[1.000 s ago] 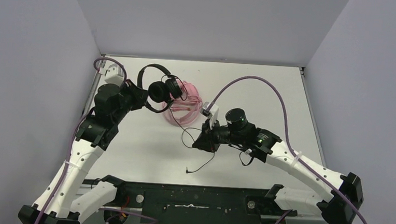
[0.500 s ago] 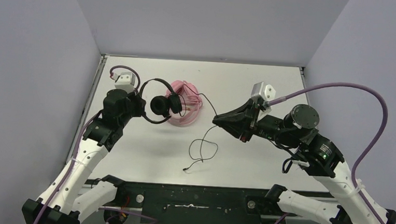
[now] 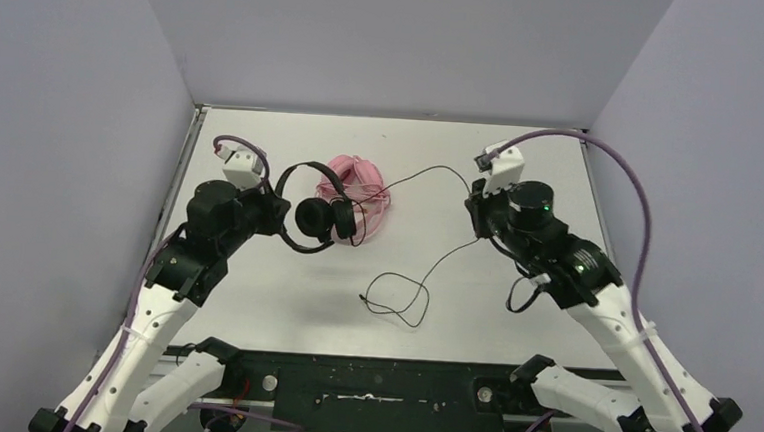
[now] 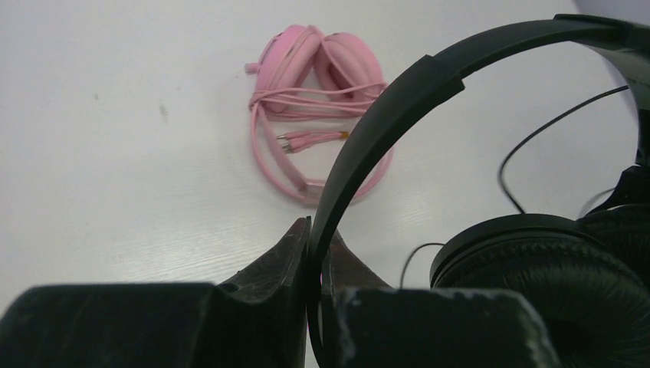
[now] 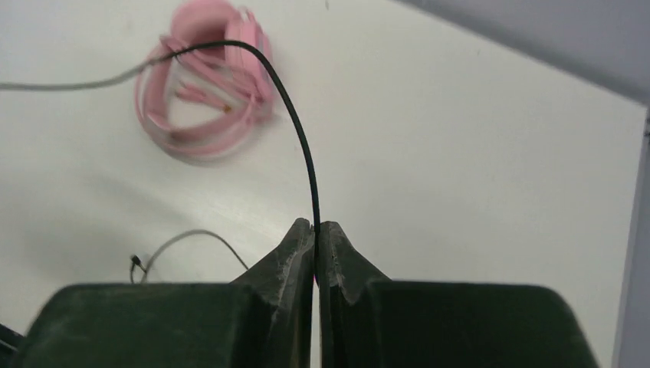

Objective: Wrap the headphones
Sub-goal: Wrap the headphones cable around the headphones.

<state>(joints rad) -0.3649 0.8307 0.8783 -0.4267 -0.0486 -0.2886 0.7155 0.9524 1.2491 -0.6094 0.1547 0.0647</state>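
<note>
The black headphones hang above the table, held by their headband, on which my left gripper is shut. One black ear cup shows at the lower right of the left wrist view. Their thin black cable arcs right to my right gripper, shut on it. Below the gripper the cable drops to a loose loop on the table, ending in the plug. The pink headphones lie behind with their cable bundled round them.
Grey walls close the white table at the back and on both sides. A metal strip runs along the table's left edge. The arm bases sit on a black rail at the near edge.
My right arm has swung from the table's middle out to the right and back, pulling the black cable up into a long arc. The left gripper has shifted slightly nearer with the black headset.
</note>
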